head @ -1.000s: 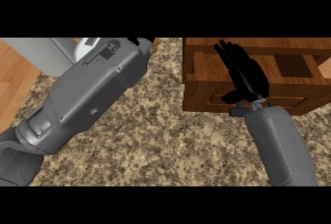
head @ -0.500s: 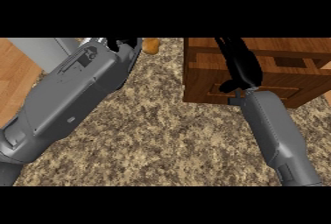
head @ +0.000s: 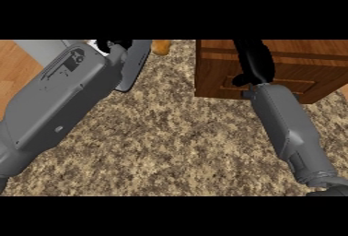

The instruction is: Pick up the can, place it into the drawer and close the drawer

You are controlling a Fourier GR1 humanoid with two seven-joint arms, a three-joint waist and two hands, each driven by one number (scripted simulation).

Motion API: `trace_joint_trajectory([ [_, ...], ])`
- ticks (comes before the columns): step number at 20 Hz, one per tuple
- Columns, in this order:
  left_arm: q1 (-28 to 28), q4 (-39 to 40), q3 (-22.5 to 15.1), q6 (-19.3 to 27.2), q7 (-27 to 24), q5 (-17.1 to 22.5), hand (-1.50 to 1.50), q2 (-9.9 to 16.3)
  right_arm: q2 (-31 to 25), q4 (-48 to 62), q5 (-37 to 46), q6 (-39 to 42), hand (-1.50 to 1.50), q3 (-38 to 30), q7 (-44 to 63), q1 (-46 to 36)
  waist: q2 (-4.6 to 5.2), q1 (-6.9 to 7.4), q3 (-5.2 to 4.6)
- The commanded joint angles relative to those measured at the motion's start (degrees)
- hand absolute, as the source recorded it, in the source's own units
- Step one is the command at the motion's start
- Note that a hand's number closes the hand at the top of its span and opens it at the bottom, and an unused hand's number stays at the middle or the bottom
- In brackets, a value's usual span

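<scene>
A small orange object (head: pixel 161 46), possibly the can, shows at the top edge on the speckled counter (head: pixel 170 138), right of my left hand (head: pixel 112 44). Only a bit of that hand peeks out past its big grey forearm, close to the orange object; whether they touch is hidden. The wooden drawer unit (head: pixel 306 69) stands at the top right. My right hand (head: pixel 253 62) lies stretched out over its front and top, fingers running straight up out of view, thumb low by the drawer's face. It holds nothing.
A flat grey panel (head: pixel 134 64) lies tilted beside the left forearm near the top. A pale grey surface (head: pixel 41 48) and a strip of wood (head: pixel 14 73) fill the far left. Bare speckled counter spreads between the two forearms.
My right hand has slid farther up over the drawer unit. The left forearm has swung left, uncovering the orange object at the top edge.
</scene>
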Motion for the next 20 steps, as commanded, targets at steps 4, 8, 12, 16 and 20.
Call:
trace_joint_trajectory([
  [4, 2.02, -5.59, -0.48, 0.49, 2.58, -1.76, -1.50, 2.92, -0.62, 9.29, -0.01, -6.38, -1.50, -2.87, 0.72, -5.94, 0.75, 1.37, 0.65],
  [8, 2.19, -6.29, 0.25, 0.57, 3.36, -1.80, -1.50, 3.07, -4.02, 11.84, -0.70, -5.89, -1.50, -4.41, -0.34, -9.32, 1.28, 1.73, 0.67],
  [12, 1.98, -6.64, 1.44, -1.09, 4.59, -1.95, -1.50, 5.94, -3.08, 13.55, 0.78, -5.58, -1.50, -3.92, 3.37, -13.37, 1.39, 1.97, 0.62],
  [16, 4.03, -9.63, 0.37, -0.95, 4.45, -1.95, -1.50, 3.95, -4.88, 15.31, 1.46, -3.07, -1.50, -4.01, 5.47, -16.88, 1.77, 3.14, 0.60],
  [20, 3.55, -11.08, -0.47, 1.35, 5.75, -3.09, -1.50, 3.79, -3.91, 16.67, -2.27, 1.07, -1.50, -6.56, -1.82, -17.67, 1.60, 3.01, 0.74],
])
